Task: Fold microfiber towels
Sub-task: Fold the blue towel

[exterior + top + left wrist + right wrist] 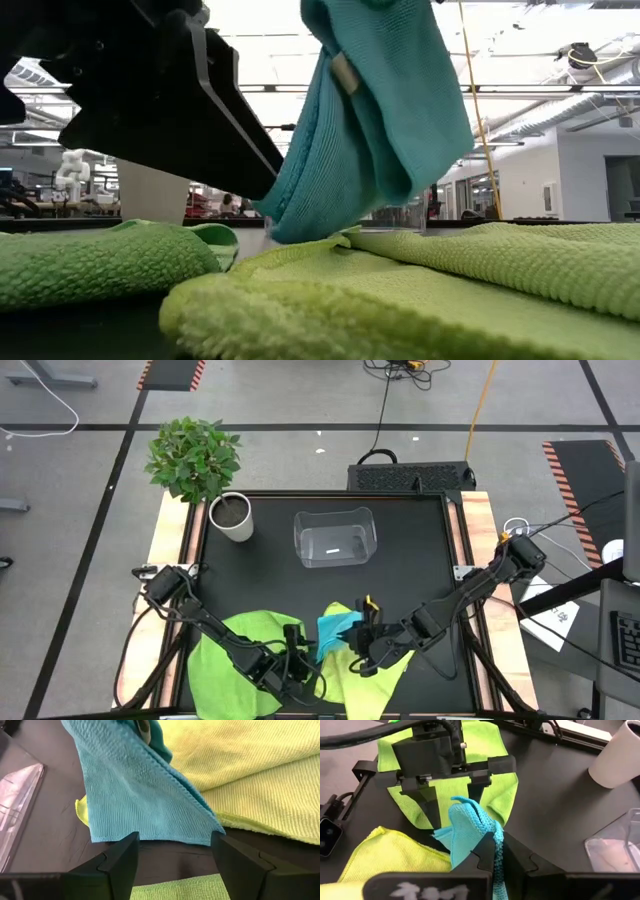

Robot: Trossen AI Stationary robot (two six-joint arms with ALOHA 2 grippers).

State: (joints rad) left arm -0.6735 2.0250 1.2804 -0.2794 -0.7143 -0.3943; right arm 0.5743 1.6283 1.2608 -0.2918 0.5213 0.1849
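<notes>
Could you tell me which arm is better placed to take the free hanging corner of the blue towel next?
The left. Its gripper is open just before the blue towel's hanging lower edge, while the right gripper is shut on the towel's top, holding it up above the yellow towel, so it is not free.

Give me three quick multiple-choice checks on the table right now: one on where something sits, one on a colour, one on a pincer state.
1. Where is the clear plastic bin?
A. Under the green towel
B. On the mat's far middle, right of the white pot
C. In the left pincer

2. Which towel hangs lifted off the table?
A. Turquoise blue
B. Bright green
C. Pale yellow-green

3. How is the right pincer?
A. Open, holding nothing
B. Out of sight
C. Shut on the turquoise towel

Answers:
1 B: the high view shows it beside the white pot.
2 A: the turquoise towel dangles above the pale yellow-green towel and bright green towel.
3 C: its fingers pinch the cloth, while the left pincer gapes open facing it.
</notes>
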